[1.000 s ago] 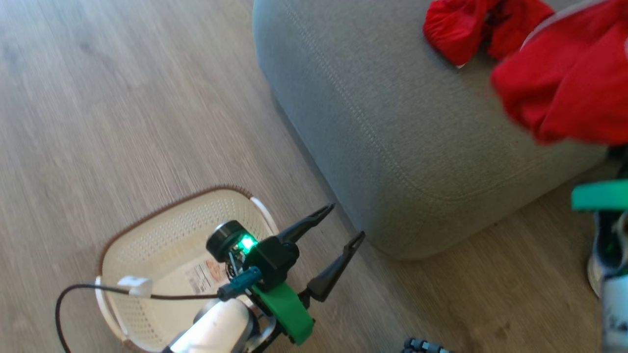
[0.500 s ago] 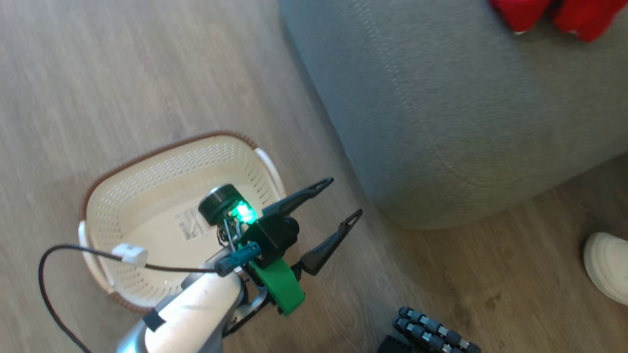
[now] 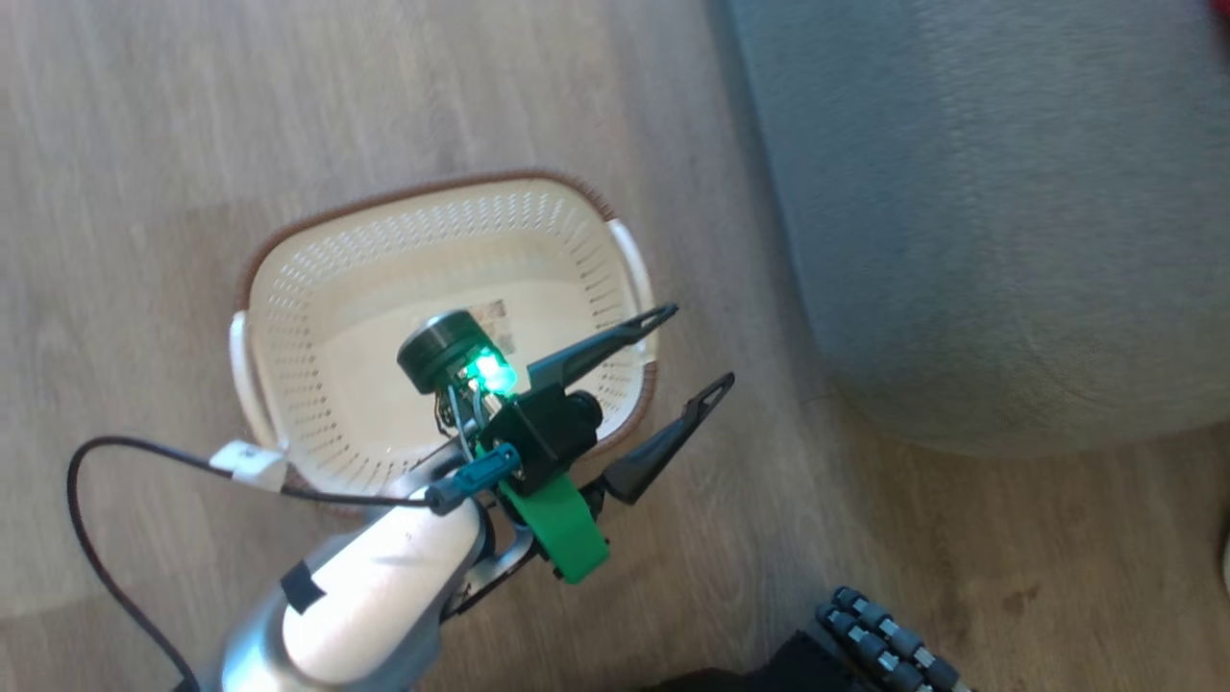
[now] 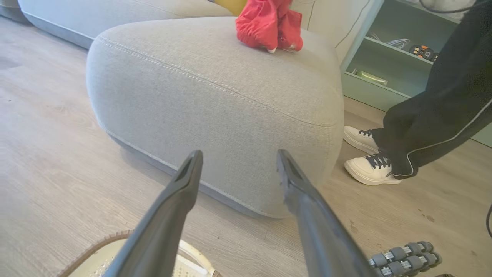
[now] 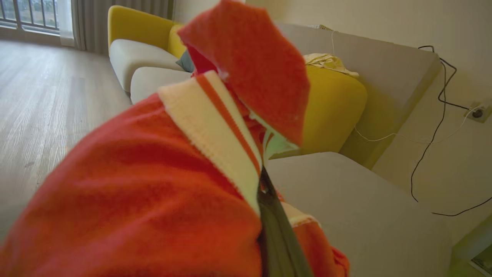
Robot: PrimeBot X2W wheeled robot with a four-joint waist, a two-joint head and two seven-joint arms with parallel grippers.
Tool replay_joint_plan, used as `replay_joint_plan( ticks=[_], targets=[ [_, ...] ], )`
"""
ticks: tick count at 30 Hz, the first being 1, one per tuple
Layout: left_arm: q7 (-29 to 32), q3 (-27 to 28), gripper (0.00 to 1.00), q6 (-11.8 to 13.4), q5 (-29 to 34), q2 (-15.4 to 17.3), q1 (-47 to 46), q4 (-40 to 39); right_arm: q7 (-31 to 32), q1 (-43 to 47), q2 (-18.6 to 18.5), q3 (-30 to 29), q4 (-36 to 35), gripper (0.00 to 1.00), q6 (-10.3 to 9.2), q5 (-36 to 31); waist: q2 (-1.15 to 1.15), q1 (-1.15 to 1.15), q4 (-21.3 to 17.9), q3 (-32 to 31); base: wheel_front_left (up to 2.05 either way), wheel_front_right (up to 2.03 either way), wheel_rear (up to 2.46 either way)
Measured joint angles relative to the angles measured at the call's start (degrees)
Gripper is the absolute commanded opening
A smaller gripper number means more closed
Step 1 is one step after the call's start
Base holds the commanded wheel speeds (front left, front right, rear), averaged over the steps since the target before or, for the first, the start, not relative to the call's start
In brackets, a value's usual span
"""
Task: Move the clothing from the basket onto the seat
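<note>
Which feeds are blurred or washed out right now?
Head view: the seat is smeared, glare whitens the left forearm. Left wrist view: sharp, the seat's stitching crisp. Right wrist view: the red garment sits close, soft and out of focus.

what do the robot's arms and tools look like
Left tool: two long dark fingers with slotted tips, black body, green bracket, green light by a round black cap. Pale forearm with a black tape strip; black cable with white tag. Right tool: dark, mostly hidden by red clothing.
</note>
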Motion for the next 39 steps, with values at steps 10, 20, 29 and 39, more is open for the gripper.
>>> replay_joint_plan(
  ticks=[10,20,29,39],
  targets=[
    [0.00,2.05,1.00,0.00,0.63,-1.54,-0.35,-0.38,3.10,-2.25,-2.29,-10.21,13.76,0.00,0.01,-11.65,0.00,0.00,5.90,5.10,0.00,0.00,0.00],
    [0.00,3.41,1.00,0.00,1.63,-1.85,-0.36,-0.86,6.32,-1.94,-0.48,-21.90,15.84,0.00,0.01,-21.34,0.00,0.00,8.01,8.54,0.00,0.00,0.00],
    [0.00,3.55,1.00,0.00,1.63,-1.89,-0.46,-0.73,5.58,-1.78,2.25,-26.63,14.82,1.00,0.01,-26.57,0.00,0.00,6.92,7.26,0.00,0.00,0.00],
    [0.00,3.13,1.00,0.00,1.44,-3.80,0.09,0.00,5.50,1.51,3.97,-29.22,15.02,1.00,0.01,-31.60,0.00,-0.01,6.18,0.32,0.00,0.00,0.00]
  ],
)
